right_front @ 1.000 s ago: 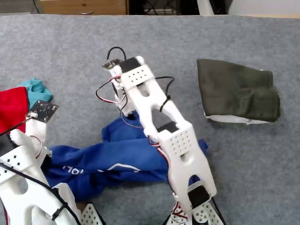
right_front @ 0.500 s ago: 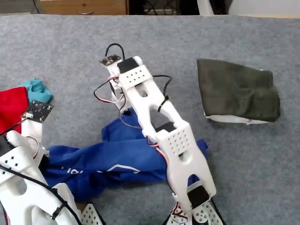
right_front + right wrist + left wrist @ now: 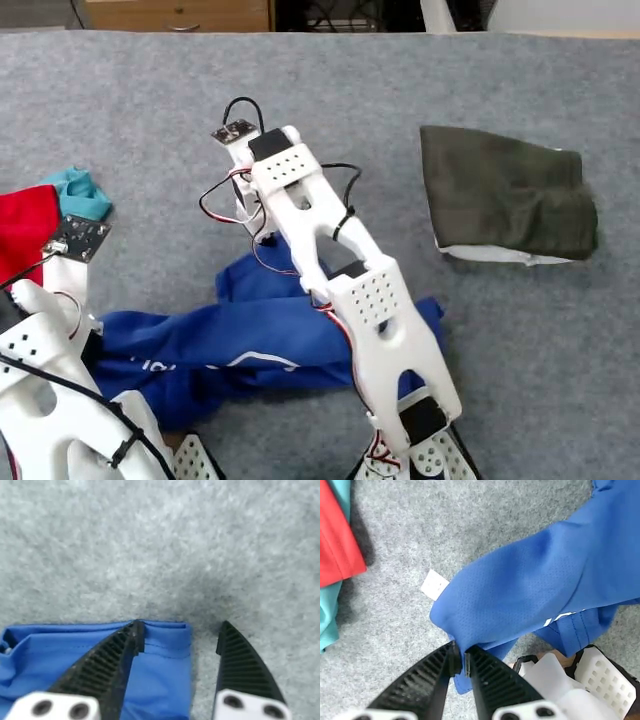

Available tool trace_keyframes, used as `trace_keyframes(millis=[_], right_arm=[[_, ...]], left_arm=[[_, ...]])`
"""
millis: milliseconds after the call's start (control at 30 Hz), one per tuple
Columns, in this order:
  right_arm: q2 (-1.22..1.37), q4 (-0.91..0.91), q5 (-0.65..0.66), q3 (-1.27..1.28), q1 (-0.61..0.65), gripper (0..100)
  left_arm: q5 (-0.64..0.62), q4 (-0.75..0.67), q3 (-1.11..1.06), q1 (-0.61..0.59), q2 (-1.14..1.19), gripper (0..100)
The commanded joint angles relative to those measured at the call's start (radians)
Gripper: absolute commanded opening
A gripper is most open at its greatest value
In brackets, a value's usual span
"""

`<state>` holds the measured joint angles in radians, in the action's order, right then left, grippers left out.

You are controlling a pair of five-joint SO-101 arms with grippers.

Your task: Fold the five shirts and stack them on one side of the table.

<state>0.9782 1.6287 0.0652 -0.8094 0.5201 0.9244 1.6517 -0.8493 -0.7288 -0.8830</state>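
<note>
Blue shirt (image 3: 230,335) has left jaws pinching its edge, right jaws spread over its hem.

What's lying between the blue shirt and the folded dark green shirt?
The high view shows only bare grey table cover between the blue shirt and the dark green shirt.

We see a table (image 3: 150,110) covered in a grey, felt-like cloth with a fine, even nap. Beyond the table's far edge, toward its left end, stands a wooden cabinet (image 3: 180,14) with a thin curved handle (image 3: 180,27) on its front. Beside the cabinet, behind the middle of the table's far edge, lies a dark gap (image 3: 340,14). Farther along, behind the table's right end, we make out a white object (image 3: 440,14) and a pale surface (image 3: 560,12). We cannot tell what these two are.
</note>
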Motion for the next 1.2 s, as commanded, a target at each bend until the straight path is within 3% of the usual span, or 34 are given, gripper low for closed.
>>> trace_keyframes(millis=[0,200,367,733,1167], right_arm=[[-0.036,0.031,0.005,-0.053,-0.02,24.3],[-0.124,0.138,0.018,-0.151,-0.02,24.3],[-0.209,0.138,0.025,-0.047,-0.002,24.3],[-0.2,-0.002,0.046,0.11,-0.011,24.3],[-0.079,-0.02,0.044,0.114,-0.003,24.3]], left_arm=[[0.011,-0.005,0.002,-0.008,-0.014,3],[0.011,-0.005,0.002,-0.008,-0.014,3],[0.011,-0.002,0.008,-0.01,-0.014,3],[0.011,-0.008,0.012,-0.008,-0.014,3],[0.011,-0.008,0.008,-0.008,-0.014,3]])
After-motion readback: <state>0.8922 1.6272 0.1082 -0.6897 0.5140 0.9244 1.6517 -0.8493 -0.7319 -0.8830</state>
